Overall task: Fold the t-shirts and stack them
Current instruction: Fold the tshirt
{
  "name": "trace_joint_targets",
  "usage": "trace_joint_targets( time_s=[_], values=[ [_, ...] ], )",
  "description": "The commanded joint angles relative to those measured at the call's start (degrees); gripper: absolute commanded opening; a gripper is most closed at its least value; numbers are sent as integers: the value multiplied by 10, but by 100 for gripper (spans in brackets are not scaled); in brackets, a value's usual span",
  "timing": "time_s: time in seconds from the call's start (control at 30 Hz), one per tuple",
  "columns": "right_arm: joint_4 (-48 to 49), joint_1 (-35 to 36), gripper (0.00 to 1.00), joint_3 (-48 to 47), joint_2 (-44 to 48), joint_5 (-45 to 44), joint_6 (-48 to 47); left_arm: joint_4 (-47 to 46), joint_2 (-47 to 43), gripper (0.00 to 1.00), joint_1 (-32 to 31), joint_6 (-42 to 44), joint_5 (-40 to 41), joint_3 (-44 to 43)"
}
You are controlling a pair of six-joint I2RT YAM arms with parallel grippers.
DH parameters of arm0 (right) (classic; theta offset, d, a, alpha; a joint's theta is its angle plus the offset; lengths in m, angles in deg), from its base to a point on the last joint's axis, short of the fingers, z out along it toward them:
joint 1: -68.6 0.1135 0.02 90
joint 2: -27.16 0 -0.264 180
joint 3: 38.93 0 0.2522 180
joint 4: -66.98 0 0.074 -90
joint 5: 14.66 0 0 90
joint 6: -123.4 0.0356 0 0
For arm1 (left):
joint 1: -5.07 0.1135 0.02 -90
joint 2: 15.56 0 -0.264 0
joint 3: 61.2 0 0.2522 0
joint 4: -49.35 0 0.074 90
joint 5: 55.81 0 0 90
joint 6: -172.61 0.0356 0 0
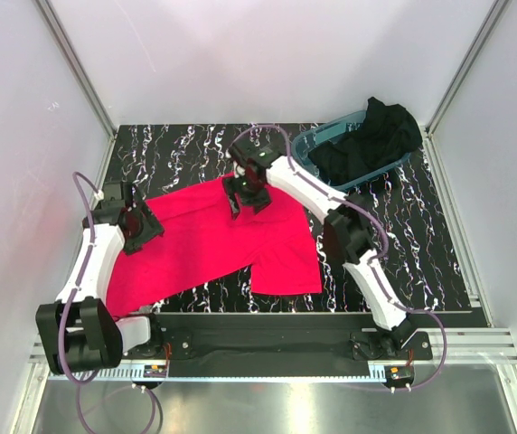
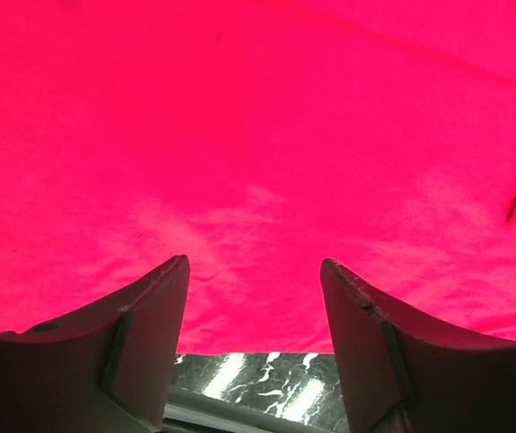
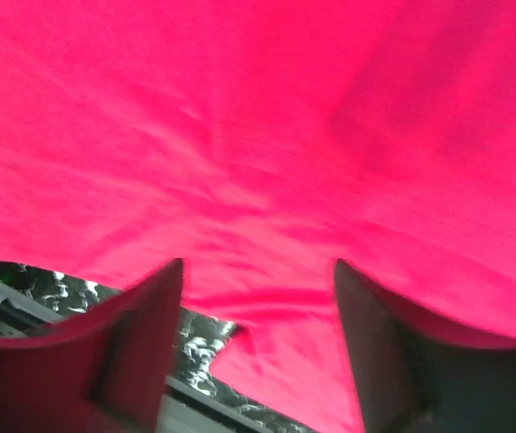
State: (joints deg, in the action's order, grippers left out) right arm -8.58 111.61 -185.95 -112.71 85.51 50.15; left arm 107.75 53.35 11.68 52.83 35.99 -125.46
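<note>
W/ left end effector point(image 1: 136, 226) & right end effector point(image 1: 245, 194) both open & empty, red t-shirt point(image 1: 204, 249) just under them, black t-shirt point(image 1: 376, 136) well beyond the right 1, we risk a shallow pinch bunching the cloth.

- The left arm point(image 1: 87, 267) rises from its base at the near left corner. Its white link leans away from the base toward the far side.
- Its wrist bends over at the top, so the left claw point(image 1: 141, 226) points inward and down toward the bench.
- In the left wrist view, the left claw point(image 2: 253, 271) has its two dark fingers point(image 2: 150, 316) spread well apart.
- The right arm point(image 1: 376, 289) climbs from its base at the near right, bends at a dark elbow and stretches far out to the left.
- The right claw point(image 1: 245, 194) hangs down from the wrist at the end of that reach.
- In the right wrist view, the right claw point(image 3: 258, 271) has both fingers point(image 3: 141, 325) spread wide and slightly blurred.
</note>
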Motion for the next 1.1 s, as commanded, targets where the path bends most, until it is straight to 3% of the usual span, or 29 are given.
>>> trace_joint_targets(
  time_s=[0.0,0.07,0.23,0.43,0.73,1.07],
  values=[
    [-3,-37,78,20,80,-72,-14,13,-7,70,2,9,45,-21],
    [15,-47,78,14,71,-84,-25,10,23,75,2,0,76,-39],
    [21,-47,71,-46,15,-129,-59,9,118,73,0,-18,144,-82],
    [104,-47,70,-10,-12,-157,-102,13,245,71,-21,-53,174,-131],
    [136,-80,71,-80,-96,-147,-131,8,402,70,-34,-43,135,-246],
    [139,-120,72,-137,-124,-104,-138,51,563,69,-37,4,73,-474]
  ],
)
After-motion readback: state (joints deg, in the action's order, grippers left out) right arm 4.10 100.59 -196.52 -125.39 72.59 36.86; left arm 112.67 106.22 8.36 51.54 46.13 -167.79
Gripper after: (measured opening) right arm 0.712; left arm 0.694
